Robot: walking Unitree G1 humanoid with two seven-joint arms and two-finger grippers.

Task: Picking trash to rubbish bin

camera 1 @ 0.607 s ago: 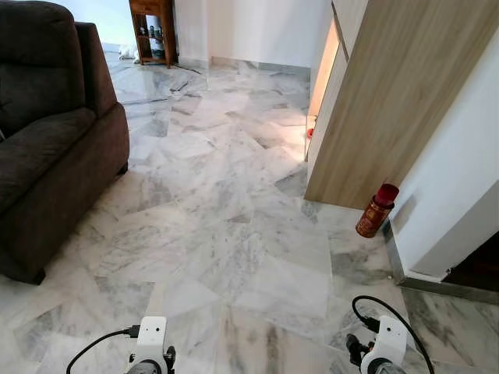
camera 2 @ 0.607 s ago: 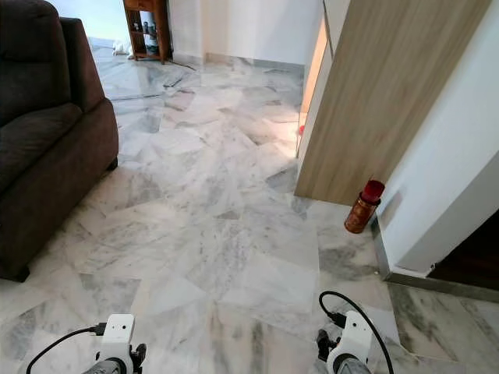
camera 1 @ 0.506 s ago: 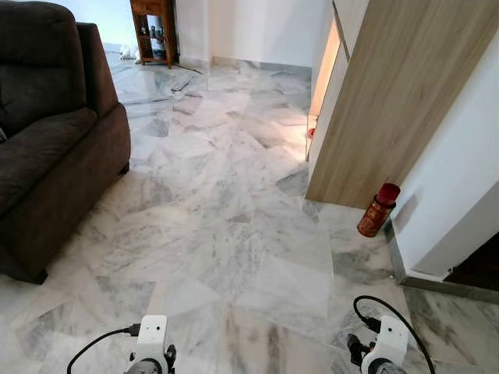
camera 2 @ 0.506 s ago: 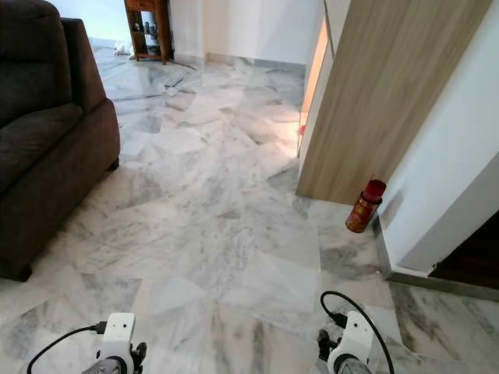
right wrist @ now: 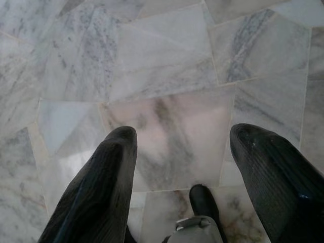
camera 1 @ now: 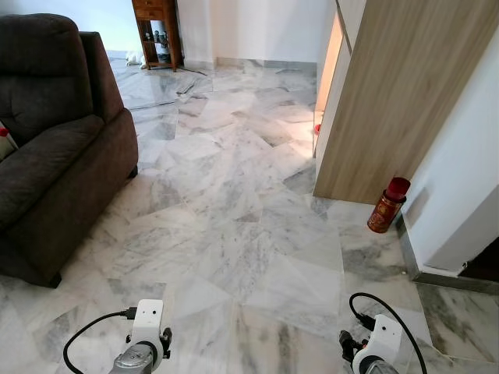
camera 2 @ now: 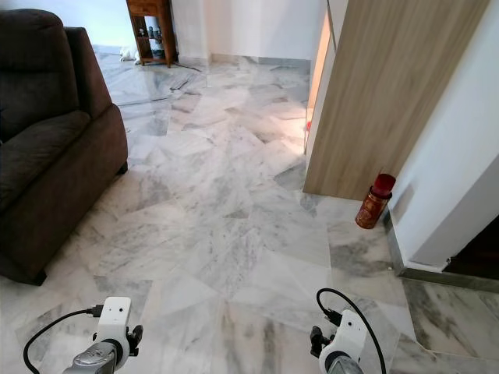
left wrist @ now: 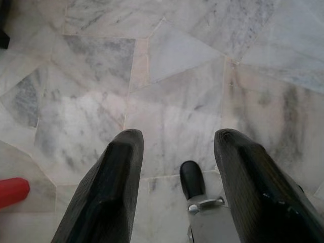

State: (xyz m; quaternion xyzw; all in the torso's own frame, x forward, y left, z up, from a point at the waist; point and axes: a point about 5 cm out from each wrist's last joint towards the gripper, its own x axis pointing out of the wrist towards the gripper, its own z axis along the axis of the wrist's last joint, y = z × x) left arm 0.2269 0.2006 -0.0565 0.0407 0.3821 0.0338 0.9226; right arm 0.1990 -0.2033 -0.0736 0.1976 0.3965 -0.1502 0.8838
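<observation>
Marble floor [camera 1: 234, 234] in grey and white slabs spreads out ahead of me in the left eye view, running back to a small wooden shelf unit [camera 1: 158, 31] at the far wall. I see a dark brown sofa [camera 1: 54, 148] on my left, and a light wood cabinet [camera 1: 398, 101] standing against the white wall on my right. At the foot of that cabinet's near corner stands a red can [camera 1: 388, 206] with a red cap, upright on the floor; it is the only piece of trash I can make out. Both arms hang low at the bottom edge, with the left wrist [camera 1: 144, 347] and right wrist [camera 1: 378, 351] each trailing a black cable. The can is well apart from both, ahead and to the right of the right arm.

From the right eye view I get the same layout, the can [camera 2: 375, 202] just beside the cabinet's base.

Looking down the left wrist view, the left gripper [left wrist: 177, 147] has its fingers [left wrist: 119, 177] spread wide over bare marble, holding nothing. A red object [left wrist: 12, 191] shows at the frame's edge; I cannot tell what it is.

In the right wrist view, the right gripper [right wrist: 182, 142] likewise has its fingers [right wrist: 109, 172] wide apart above the marble, empty.
</observation>
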